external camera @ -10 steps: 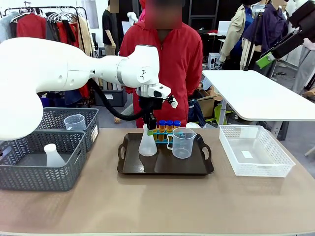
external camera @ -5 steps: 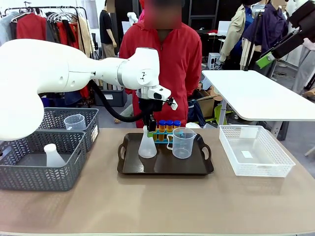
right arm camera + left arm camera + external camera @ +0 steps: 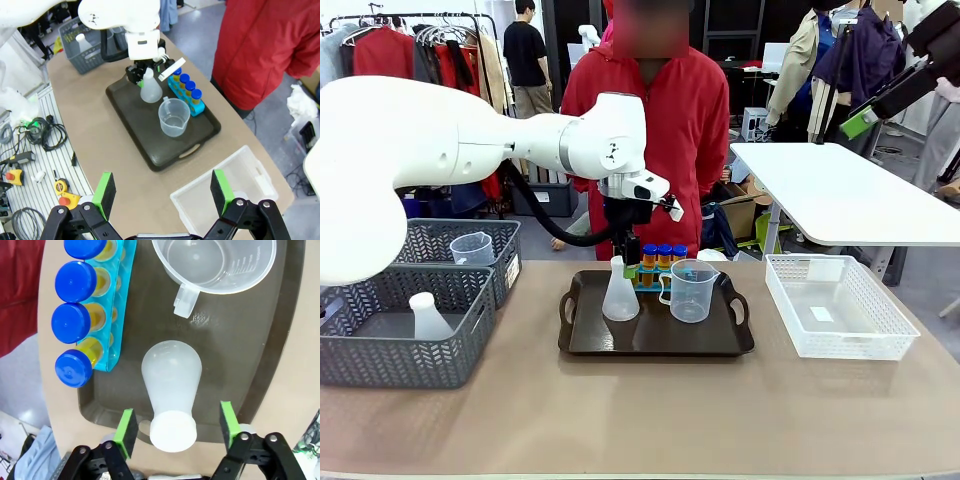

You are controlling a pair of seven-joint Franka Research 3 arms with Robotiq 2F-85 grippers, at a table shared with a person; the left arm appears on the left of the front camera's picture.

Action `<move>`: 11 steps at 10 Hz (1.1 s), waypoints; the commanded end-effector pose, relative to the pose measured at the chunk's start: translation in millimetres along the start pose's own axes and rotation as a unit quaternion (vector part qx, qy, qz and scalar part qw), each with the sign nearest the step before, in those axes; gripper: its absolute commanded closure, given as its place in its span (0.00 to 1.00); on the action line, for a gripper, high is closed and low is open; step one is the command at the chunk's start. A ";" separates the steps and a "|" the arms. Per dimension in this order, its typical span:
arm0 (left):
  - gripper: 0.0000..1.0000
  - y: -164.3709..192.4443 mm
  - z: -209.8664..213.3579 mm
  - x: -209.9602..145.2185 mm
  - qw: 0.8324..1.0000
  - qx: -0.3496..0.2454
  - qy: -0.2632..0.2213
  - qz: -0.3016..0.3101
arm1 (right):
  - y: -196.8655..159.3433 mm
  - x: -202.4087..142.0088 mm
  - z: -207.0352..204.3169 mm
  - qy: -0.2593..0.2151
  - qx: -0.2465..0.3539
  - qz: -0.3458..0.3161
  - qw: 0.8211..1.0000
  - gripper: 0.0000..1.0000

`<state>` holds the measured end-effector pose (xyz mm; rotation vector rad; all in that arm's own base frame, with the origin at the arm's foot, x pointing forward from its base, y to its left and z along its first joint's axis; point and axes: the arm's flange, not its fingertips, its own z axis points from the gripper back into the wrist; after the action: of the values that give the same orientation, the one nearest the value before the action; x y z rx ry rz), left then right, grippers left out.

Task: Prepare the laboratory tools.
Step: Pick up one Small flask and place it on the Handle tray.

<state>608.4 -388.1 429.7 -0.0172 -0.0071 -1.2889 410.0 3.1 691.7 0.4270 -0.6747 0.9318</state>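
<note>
A translucent white conical flask point(image 3: 620, 296) point(image 3: 172, 382) stands upright on the dark brown tray point(image 3: 650, 342) point(image 3: 245, 345). My left gripper point(image 3: 625, 258) point(image 3: 176, 429) hangs over it, open. Its green pads point(image 3: 126, 432) flank the flask's neck with a gap on each side. Several orange-filled test tubes point(image 3: 658, 256) point(image 3: 75, 322) with blue caps sit in the blue rack point(image 3: 119, 310) behind the flask. The clear handled beaker point(image 3: 692, 290) point(image 3: 215, 265) stands to its right. My right gripper point(image 3: 162, 192) is open, high above the table, holding nothing.
Two grey mesh baskets point(image 3: 380, 360) at the left hold another flask point(image 3: 428, 316) and another beaker point(image 3: 472, 247). A white mesh basket point(image 3: 835, 340) point(image 3: 190, 205) stands at the right. A person in a red jacket point(image 3: 660, 150) stands at the far edge, just behind the tray.
My left gripper's jaws have spread apart off the flask's neck. The flask stays standing on the tray and the arm has barely moved.
</note>
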 end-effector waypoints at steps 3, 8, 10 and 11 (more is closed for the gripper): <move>0.00 -13.1 12.9 -11.4 1.000 0.019 -0.011 0.012 | 0.5 1.0 0.8 -0.003 0.003 0.000 1.000 0.00; 0.00 -8.1 17.5 -2.8 1.000 0.016 -0.011 0.005 | 0.5 1.0 0.8 -0.003 0.003 0.000 1.000 0.00; 0.00 -8.1 17.5 -2.8 1.000 0.016 -0.011 0.005 | 0.5 1.0 0.8 -0.003 0.003 0.000 1.000 0.00; 0.00 -8.1 17.5 -2.8 1.000 0.016 -0.011 0.005 | 0.5 1.0 0.8 -0.003 0.003 0.000 1.000 0.00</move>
<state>598.7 -387.5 444.7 -0.0029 -0.0451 -1.2779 410.0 3.1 691.7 0.4270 -0.6747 0.9318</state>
